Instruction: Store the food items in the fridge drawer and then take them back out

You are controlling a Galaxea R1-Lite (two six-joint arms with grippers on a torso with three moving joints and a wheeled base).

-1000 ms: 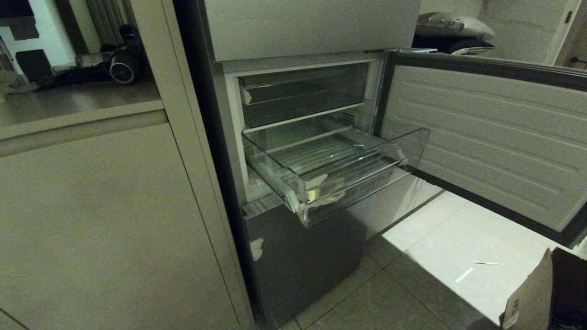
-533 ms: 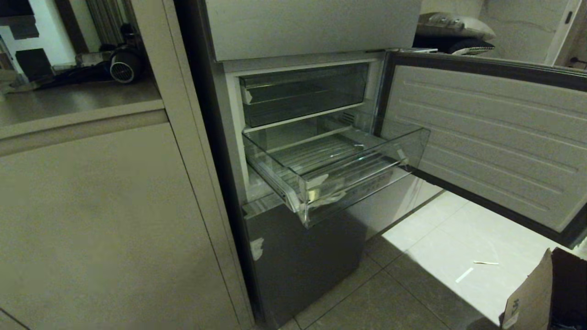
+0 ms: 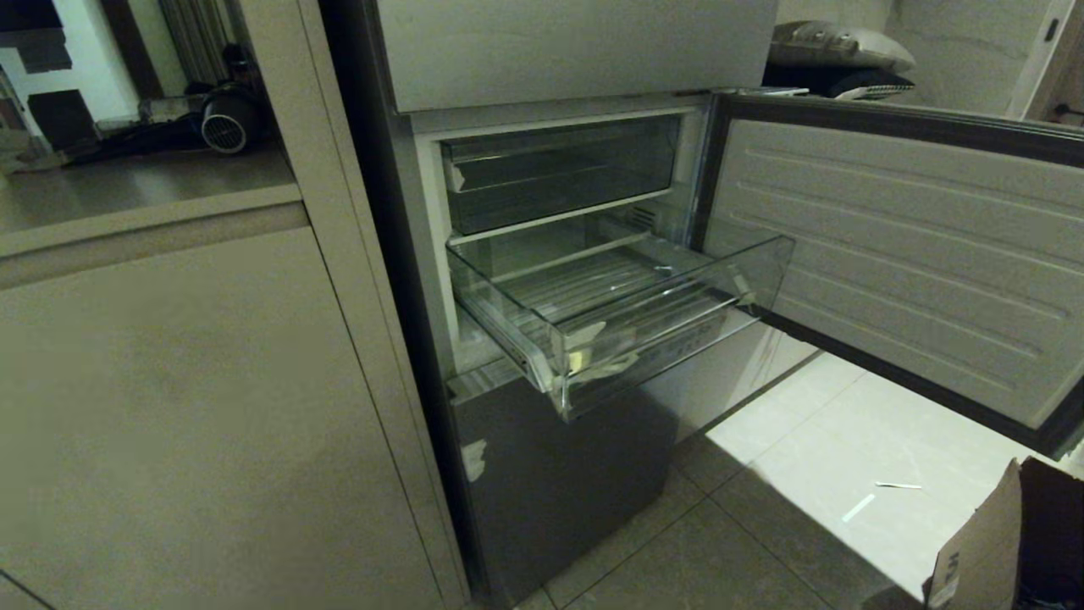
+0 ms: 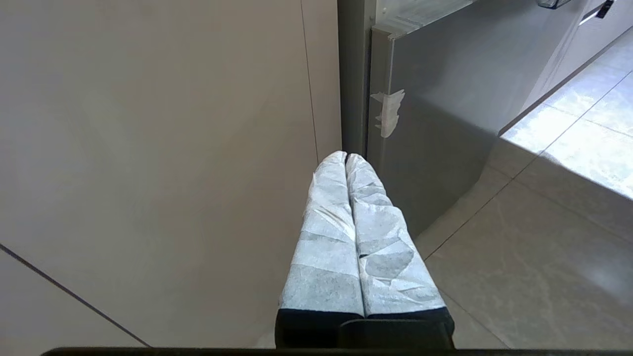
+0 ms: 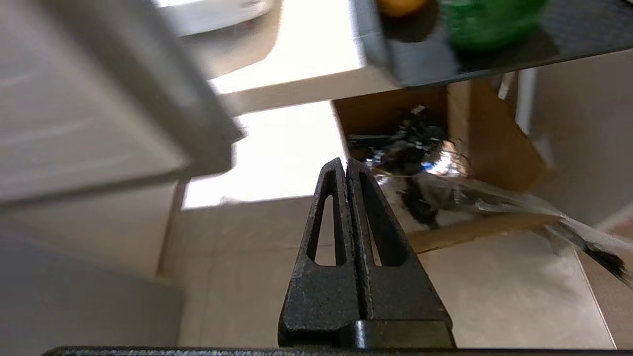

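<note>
The fridge drawer (image 3: 645,342), clear plastic with a ribbed floor and white tape scraps on its front lip, is pulled out of the fridge and holds nothing. Neither arm appears in the head view. In the blurred right wrist view, my right gripper (image 5: 344,163) is shut and empty above the floor. Far beyond it, an orange food item (image 5: 398,5) and a green one (image 5: 487,20) sit on a dark surface (image 5: 544,44). My left gripper (image 4: 345,155), fingers wrapped in white, is shut and empty, low beside the fridge's bottom door (image 4: 435,123).
The fridge door (image 3: 889,254) stands open on the right over the tiled floor. A darker drawer (image 3: 559,174) sits closed above the clear one. A cardboard box (image 3: 1008,542) with dark clutter stands at the lower right. A beige cabinet (image 3: 186,381) fills the left.
</note>
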